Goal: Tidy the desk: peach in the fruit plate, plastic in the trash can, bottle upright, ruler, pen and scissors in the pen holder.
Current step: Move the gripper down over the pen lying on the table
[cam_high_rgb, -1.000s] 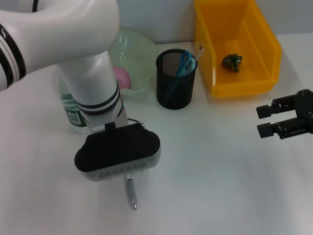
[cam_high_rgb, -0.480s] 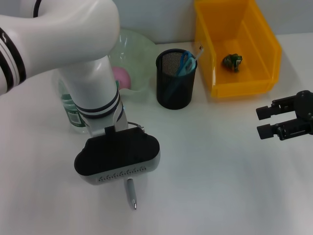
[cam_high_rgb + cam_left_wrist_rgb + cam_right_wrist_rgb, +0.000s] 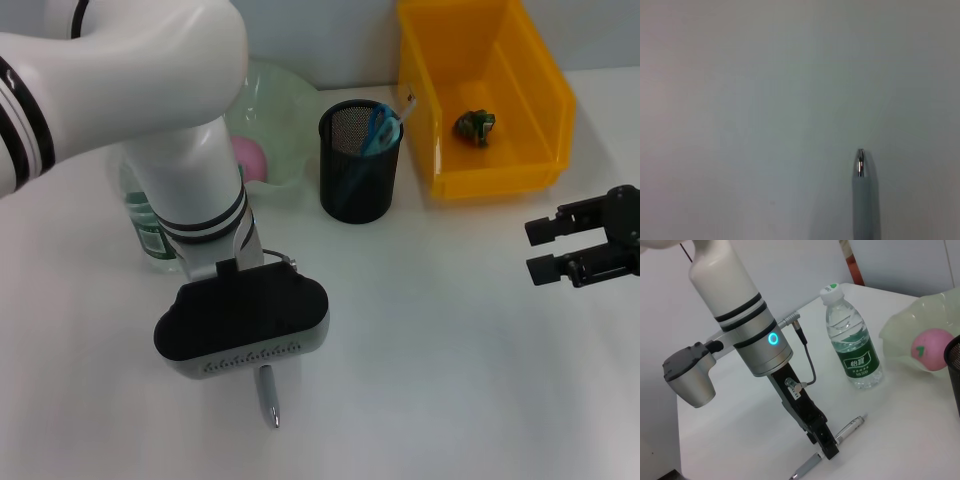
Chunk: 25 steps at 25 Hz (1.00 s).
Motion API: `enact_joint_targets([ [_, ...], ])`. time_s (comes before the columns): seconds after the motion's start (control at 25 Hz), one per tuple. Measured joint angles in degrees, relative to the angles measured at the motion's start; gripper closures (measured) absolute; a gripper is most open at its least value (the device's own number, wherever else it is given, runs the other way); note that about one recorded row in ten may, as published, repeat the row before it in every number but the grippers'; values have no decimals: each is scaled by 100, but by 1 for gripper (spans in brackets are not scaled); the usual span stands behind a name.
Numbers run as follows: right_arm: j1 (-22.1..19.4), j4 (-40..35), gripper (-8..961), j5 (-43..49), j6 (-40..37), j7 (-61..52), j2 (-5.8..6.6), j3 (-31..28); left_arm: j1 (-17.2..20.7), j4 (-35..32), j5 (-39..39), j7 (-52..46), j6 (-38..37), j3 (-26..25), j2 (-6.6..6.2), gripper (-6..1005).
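Note:
A silver pen [image 3: 268,400] lies on the white desk; its tip shows in the left wrist view [image 3: 860,162]. My left gripper [image 3: 826,449] stands straight down on the pen's [image 3: 852,426] middle, hidden under the wrist housing in the head view. The green-labelled bottle [image 3: 148,225] stands upright behind that arm. A pink peach [image 3: 250,156] rests in the pale green fruit plate [image 3: 285,100]. Blue-handled scissors [image 3: 378,128] stick out of the black mesh pen holder [image 3: 358,180]. Crumpled plastic [image 3: 475,125] lies in the yellow trash can [image 3: 520,170]. My right gripper [image 3: 537,248] hangs open at the right, holding nothing. I cannot pick out the ruler.
My left arm's forearm [image 3: 190,190] covers much of the desk's left half and part of the bottle. A thin pale stick [image 3: 408,100] leans at the pen holder's rim. Bare white tabletop lies between the two grippers.
The left wrist has shifted very slightly over the pen. The pen and the right arm have not moved.

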<state>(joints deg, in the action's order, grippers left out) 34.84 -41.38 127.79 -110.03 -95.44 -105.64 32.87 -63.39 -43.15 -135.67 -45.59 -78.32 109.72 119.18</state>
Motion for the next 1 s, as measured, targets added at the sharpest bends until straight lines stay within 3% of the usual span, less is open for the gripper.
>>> enact_joint_targets([
  [0.36, 32, -2, 246, 15, 0, 0, 0, 0, -11, 0, -3, 43, 68, 71, 0, 443],
  [0.56, 48, -2, 246, 19, 0, 0, 0, 6, -35, -1, -3, 31, 75, 89, 0, 538],
  [1.0, 76, -19, 246, 27, 0, -2, 0, 61, -39, 0, 72, 44, 179, 193, 0, 548],
])
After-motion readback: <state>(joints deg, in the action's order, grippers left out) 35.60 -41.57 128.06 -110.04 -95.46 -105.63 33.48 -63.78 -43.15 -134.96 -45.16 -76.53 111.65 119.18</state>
